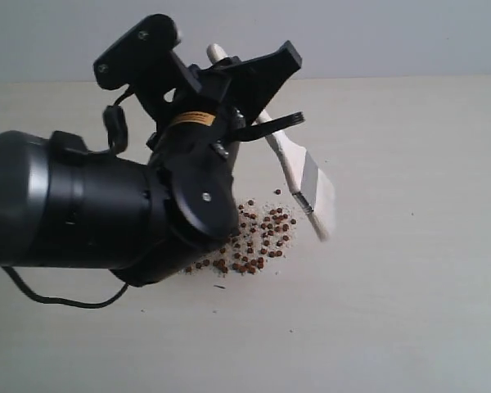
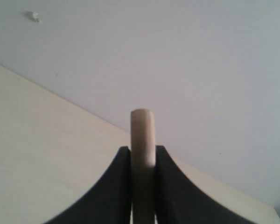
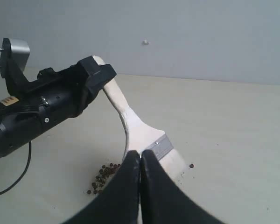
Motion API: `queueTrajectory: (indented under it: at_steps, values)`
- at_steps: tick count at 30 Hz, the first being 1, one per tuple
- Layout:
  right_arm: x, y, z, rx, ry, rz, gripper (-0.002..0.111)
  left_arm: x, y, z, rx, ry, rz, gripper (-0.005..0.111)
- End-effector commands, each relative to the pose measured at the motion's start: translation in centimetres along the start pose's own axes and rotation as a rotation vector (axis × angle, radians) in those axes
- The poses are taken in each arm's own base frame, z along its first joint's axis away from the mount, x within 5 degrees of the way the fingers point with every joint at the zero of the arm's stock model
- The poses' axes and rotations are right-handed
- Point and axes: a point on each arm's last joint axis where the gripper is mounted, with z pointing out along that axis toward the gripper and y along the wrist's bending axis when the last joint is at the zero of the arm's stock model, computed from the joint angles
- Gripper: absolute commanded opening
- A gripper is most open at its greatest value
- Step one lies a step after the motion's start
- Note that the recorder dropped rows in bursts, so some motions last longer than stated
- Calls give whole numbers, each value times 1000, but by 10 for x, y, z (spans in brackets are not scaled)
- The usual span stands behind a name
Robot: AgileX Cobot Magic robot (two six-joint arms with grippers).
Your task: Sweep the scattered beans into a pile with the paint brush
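Note:
My left gripper is shut on the pale wooden handle of the paint brush, close to the handle's end. In the left wrist view the handle stands pinched between both black jaws of the left gripper. The brush slants down to its silver ferrule and white bristles, which sit just right of the beans. The reddish-brown beans lie in a loose cluster with whitish crumbs. My right gripper is shut and empty, hovering in front of the brush and beans.
One stray bean lies apart from the cluster, beyond the bristles. The bulky black left arm fills the left of the exterior view and hides part of the table. A black cable trails beneath it.

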Motion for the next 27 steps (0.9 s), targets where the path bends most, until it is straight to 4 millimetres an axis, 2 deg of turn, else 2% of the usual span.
queueTrajectory:
  at_steps: [1, 8, 15, 27]
  values:
    - [1, 0, 0, -2, -2, -5, 0, 9, -13, 0, -51, -23, 5, 0]
    - [1, 0, 0, -2, -2, -5, 0, 12, -18, 1, -8, 17, 23, 0]
    - [1, 0, 0, -2, -2, -5, 0, 21, -10, 3, -66, 51, -78, 0]
    - [1, 0, 0, -1, -2, -7, 0, 29, -3, 14, -109, -98, -10, 0]
